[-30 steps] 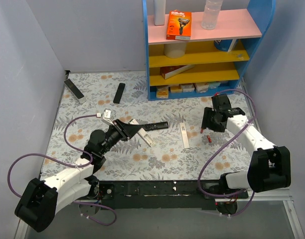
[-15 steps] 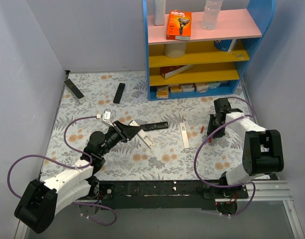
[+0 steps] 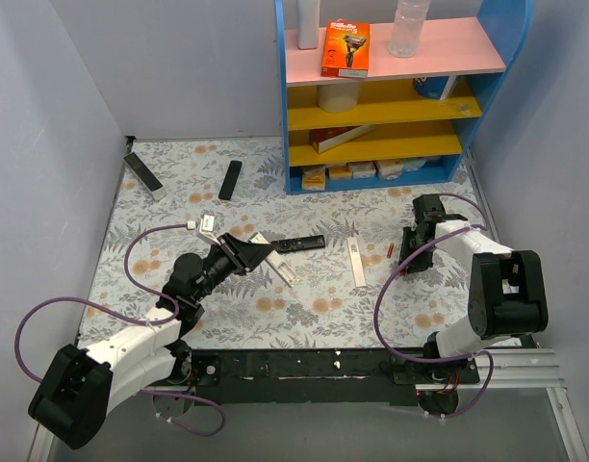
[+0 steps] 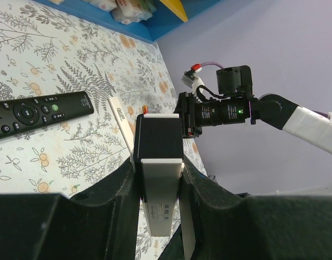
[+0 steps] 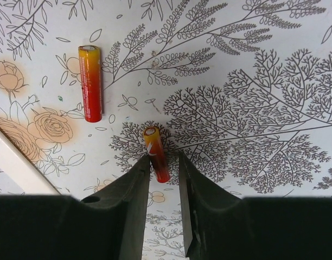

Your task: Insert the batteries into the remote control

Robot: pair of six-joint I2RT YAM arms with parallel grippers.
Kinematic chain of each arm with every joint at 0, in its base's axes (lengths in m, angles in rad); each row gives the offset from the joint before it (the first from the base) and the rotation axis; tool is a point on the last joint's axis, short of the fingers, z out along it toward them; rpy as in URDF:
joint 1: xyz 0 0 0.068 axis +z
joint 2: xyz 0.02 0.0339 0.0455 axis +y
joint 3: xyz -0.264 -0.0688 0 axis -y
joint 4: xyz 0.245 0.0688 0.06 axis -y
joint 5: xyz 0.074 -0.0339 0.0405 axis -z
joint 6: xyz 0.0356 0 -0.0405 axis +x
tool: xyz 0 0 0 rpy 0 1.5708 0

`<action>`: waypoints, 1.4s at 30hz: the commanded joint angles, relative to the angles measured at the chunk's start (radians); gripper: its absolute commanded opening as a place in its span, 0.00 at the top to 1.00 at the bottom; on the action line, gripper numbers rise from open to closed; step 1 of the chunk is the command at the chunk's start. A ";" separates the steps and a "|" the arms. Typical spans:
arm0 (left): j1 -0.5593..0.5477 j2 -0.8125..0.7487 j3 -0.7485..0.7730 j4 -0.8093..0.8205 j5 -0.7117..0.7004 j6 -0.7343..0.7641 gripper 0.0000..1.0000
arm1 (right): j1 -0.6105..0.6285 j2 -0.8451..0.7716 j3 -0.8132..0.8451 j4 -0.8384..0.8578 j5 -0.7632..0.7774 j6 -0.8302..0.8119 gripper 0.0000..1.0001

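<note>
My left gripper (image 3: 246, 252) is shut on the white remote control (image 3: 275, 262) and holds it tilted above the table. In the left wrist view the remote (image 4: 159, 187) sits between the fingers, with a black section at its near end. My right gripper (image 5: 164, 162) is low over the table, its jaws slightly apart around one red battery (image 5: 157, 154). The left finger touches the battery and a gap shows on the right. The other red battery (image 5: 90, 83) lies beside it and also shows in the top view (image 3: 390, 249). The white back cover (image 3: 356, 261) lies flat between the arms.
A black remote (image 3: 301, 243) lies by the held remote. Two more black remotes (image 3: 231, 179) (image 3: 143, 174) lie at the back left. The blue shelf unit (image 3: 391, 96) stands at the back right, with boxes on its shelves. Walls close both sides.
My right gripper has come down to the table, so its fingers now straddle one red battery. The left arm and the remote have not moved.
</note>
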 commanded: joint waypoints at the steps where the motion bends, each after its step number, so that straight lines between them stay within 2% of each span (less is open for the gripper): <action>1: 0.004 0.002 0.003 0.034 0.014 0.011 1.00 | -0.006 0.022 -0.022 0.006 -0.005 -0.005 0.67; 9: 0.004 0.021 0.009 0.039 0.017 0.011 1.00 | 0.009 0.027 -0.026 -0.020 0.012 -0.002 0.73; 23: 0.005 0.058 0.029 0.057 0.020 0.021 1.00 | 0.100 0.030 -0.048 -0.074 0.115 0.026 0.72; 32: 0.004 0.067 0.034 0.063 0.029 0.016 1.00 | 0.120 0.013 -0.062 -0.074 0.095 0.034 0.73; 37: 0.004 0.072 0.034 0.069 0.034 0.018 1.00 | 0.126 0.001 -0.069 -0.069 0.084 0.032 0.81; 39: 0.005 0.077 0.035 0.072 0.037 0.019 1.00 | 0.129 0.001 -0.068 -0.066 0.078 0.031 0.82; 40: 0.004 0.077 0.037 0.074 0.040 0.019 1.00 | 0.132 0.002 -0.068 -0.062 0.074 0.029 0.87; 42: 0.004 0.080 0.038 0.077 0.044 0.019 1.00 | 0.141 -0.002 -0.066 -0.060 0.069 0.021 0.90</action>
